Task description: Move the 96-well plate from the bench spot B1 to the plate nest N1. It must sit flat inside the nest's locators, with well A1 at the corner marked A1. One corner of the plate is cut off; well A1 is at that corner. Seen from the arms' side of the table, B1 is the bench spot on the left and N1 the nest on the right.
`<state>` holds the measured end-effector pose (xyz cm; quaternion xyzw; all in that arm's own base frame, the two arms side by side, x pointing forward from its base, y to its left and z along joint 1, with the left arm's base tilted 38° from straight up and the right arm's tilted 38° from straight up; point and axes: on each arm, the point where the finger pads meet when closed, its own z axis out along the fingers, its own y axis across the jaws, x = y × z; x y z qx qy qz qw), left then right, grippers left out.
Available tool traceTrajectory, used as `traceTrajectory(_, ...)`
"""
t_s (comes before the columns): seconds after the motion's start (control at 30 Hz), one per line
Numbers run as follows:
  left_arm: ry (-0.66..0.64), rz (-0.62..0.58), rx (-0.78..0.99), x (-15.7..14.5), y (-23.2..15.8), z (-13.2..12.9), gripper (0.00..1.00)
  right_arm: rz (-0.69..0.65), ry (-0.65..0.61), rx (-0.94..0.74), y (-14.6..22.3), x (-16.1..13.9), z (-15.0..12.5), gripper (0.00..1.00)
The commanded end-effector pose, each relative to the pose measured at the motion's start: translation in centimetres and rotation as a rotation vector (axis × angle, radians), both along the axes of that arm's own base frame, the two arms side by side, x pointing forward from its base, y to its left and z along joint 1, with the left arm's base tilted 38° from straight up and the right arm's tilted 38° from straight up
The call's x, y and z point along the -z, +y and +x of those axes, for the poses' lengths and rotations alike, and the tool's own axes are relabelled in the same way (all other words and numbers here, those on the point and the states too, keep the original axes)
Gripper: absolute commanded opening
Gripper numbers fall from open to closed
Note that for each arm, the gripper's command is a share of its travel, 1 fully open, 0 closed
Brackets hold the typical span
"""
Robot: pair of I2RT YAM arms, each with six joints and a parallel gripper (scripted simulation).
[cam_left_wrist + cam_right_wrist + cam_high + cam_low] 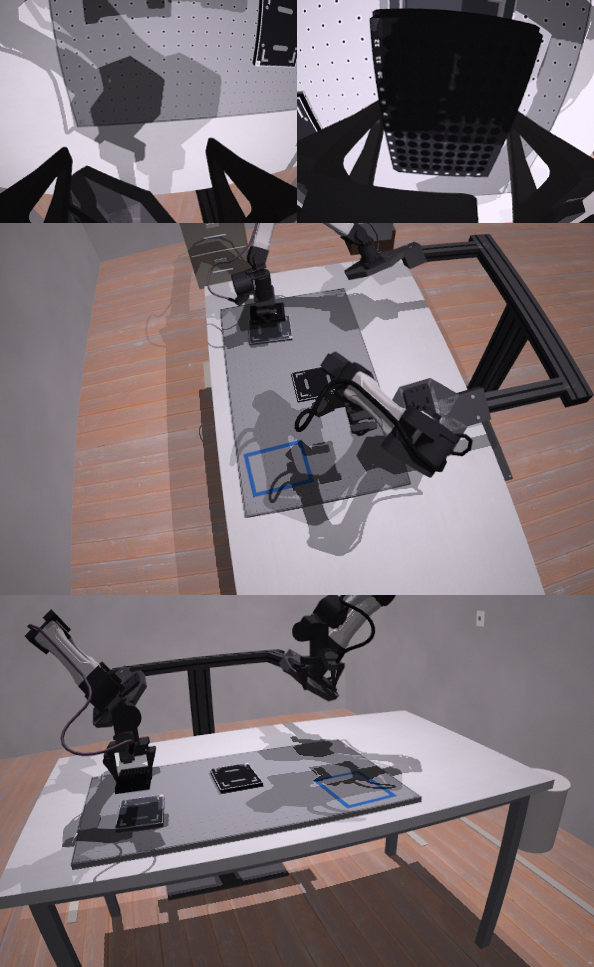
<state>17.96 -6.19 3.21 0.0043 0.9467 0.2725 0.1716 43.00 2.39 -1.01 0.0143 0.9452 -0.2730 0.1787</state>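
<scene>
Currently the right tool (267, 312) (133, 767) (447, 111) grips the dark 96-well plate (277, 313) (133, 781) (451, 95) between its partly open fingers.

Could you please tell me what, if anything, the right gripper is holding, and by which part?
The right gripper holds the 96-well plate by its two long sides.

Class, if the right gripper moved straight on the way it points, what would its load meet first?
The right gripper points down, so its 96-well plate would probably meet nest N1, though height and overlap are unclear.
</scene>
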Motion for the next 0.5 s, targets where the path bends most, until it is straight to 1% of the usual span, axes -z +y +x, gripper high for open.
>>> traceTrajectory(0.0, -0.001, 0.005, 0.004, -0.1, 0.0, 0.0, 1.0, -0.007, 0.033, -0.028, 1.0, 1.1, -0.7, 0.0)
traceTrajectory(0.27, -0.001, 0.005, 0.004, -0.1, 0.0, 0.0, 1.0, -0.007, 0.033, -0.03, 1.1, 1.1, -0.7, 0.0)
traceTrajectory(0.33, -0.001, 0.005, 0.004, -0.1, 0.0, 0.0, 1.0, -0.002, 0.026, 0.0, -0.5, 1.5, -0.3, 0.0)
traceTrajectory(0.47, -0.001, 0.005, 0.004, -0.1, 0.0, 0.0, 1.0, 0.002, 0.021, 0.005, -1.0, 1.9, 0.1, 0.0)
